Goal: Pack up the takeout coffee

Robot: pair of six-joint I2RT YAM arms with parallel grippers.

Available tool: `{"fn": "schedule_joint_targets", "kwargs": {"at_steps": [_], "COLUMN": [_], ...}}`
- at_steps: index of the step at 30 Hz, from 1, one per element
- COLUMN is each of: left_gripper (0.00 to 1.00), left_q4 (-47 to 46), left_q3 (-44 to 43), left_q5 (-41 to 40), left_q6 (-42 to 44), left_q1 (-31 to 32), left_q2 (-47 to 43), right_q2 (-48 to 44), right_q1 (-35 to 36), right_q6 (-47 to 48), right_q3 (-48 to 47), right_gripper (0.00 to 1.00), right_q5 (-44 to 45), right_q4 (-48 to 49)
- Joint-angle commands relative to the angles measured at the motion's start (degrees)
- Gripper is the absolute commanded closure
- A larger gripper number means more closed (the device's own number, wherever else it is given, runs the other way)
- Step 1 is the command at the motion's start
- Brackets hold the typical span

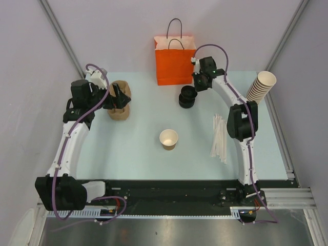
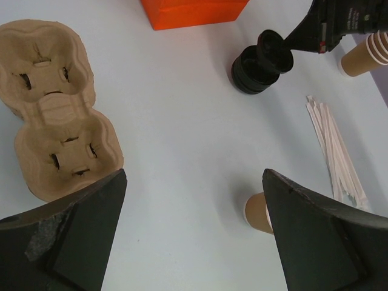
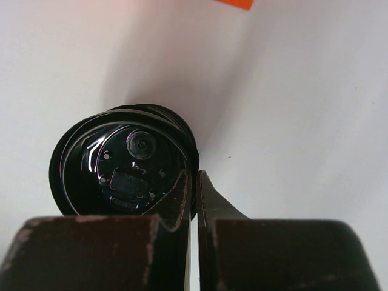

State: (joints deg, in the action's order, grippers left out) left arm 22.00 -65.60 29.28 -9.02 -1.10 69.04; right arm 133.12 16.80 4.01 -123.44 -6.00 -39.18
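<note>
Your right claw is pinched shut on the rim of the top lid of the black stack, presumably to cap the lidless cup standing mid-counter, while your left claw hangs wide open near the cardboard carrier.

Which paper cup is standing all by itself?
The small brown lidless paper cup in the middle of the table. The other tan paper cups are nested together in one stack near the right edge.
</note>
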Motion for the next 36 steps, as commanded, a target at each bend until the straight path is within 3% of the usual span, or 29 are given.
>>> {"fn": "schedule_joint_targets", "kwargs": {"at_steps": [1, 7, 11, 15, 18, 20, 22, 28, 32, 36], "left_gripper": [0.00, 0.00, 0.01, 0.01, 0.01, 0.00, 0.00, 0.01, 0.01, 0.05], "left_q4": [-1.0, -1.3, -2.4, -3.6, -2.8, 5.9, 12.1, 24.9, 22.7, 22.9], "left_q3": [-3.7, -13.1, -15.6, -14.0, -11.9, -13.7, -15.0, -8.6, -2.6, -1.6], "left_q5": [1.5, 2.6, 3.4, 8.0, 12.9, 16.9, 15.0, 9.0, 6.1, 7.2], "left_q6": [0.9, -0.4, -0.7, 7.2, 21.9, 39.9, 57.7, 85.7, 87.9, 86.9], "left_q1": [3.0, 9.8, 13.4, 15.6, 16.6, 18.8, 21.1, 31.1, 37.3, 39.2], "left_q2": [1.5, 9.8, 12.6, 9.6, 5.1, 2.8, 1.6, -3.6, -7.1, -7.2], "right_q2": [-4.9, -6.6, -11.0, -15.3, -16.9, -18.2, -21.0, -25.8, -26.0, -26.8], "right_q1": [-1.2, -1.9, -2.2, -1.9, -1.1, 0.9, 2.8, 9.1, 12.5, 16.1], "right_q6": [-1.3, -2.3, -2.3, -0.6, 1.1, 4.7, 7.1, 11.0, 14.0, 16.3], "right_q3": [-2.0, -1.9, -0.5, 1.4, 3.5, 5.1, 9.1, 16.1, 16.6, 17.5], "right_gripper": [1.00, 1.00, 1.00, 1.00, 1.00, 1.00, 1.00, 1.00, 1.00, 1.00], "right_q5": [-4.2, -8.9, -17.4, -27.9, -35.2, -39.4, -40.4, -44.3, -47.3, -48.3], "right_q4": [0.6, 0.8, 0.5, -4.7, -11.8, -16.2, -20.8, -25.5, -30.0, -32.8]}}
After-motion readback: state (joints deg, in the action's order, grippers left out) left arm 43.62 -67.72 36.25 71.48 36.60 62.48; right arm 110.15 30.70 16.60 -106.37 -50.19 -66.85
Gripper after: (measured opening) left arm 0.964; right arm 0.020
